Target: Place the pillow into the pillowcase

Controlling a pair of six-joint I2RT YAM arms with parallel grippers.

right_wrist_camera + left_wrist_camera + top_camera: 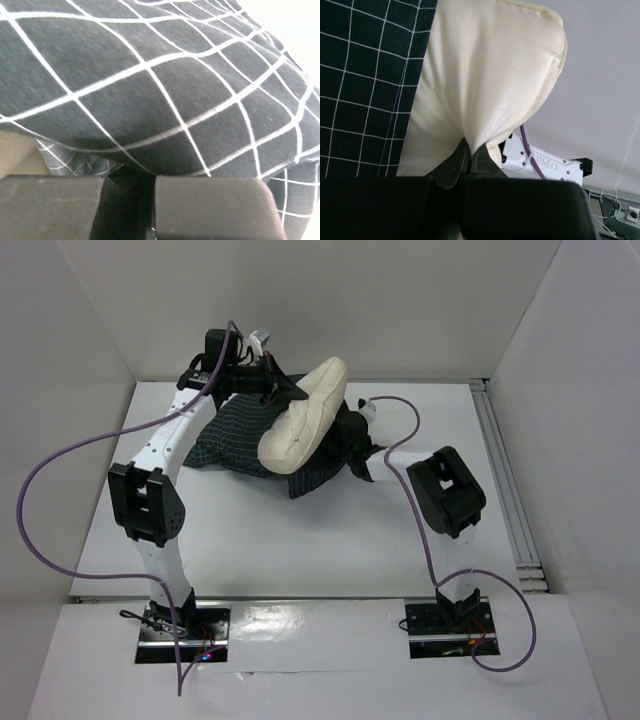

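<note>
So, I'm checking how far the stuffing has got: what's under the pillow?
The checked pillowcase lies under the pillow, spread on the table. The pillow covers the middle of the case, so its opening, and whether any corner is in, cannot be seen.

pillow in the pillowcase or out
Mostly out: the pillow arches bare above the pillowcase, pinched by the left gripper. Whether its lower end is inside, cannot tell.

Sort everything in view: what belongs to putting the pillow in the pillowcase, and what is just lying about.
Belongs to the job:
pillow
pillowcase
left end effector, pinching the pillow
right end effector, shut on the pillowcase

Just there:
purple cables
metal rail along the right edge of the table
</note>
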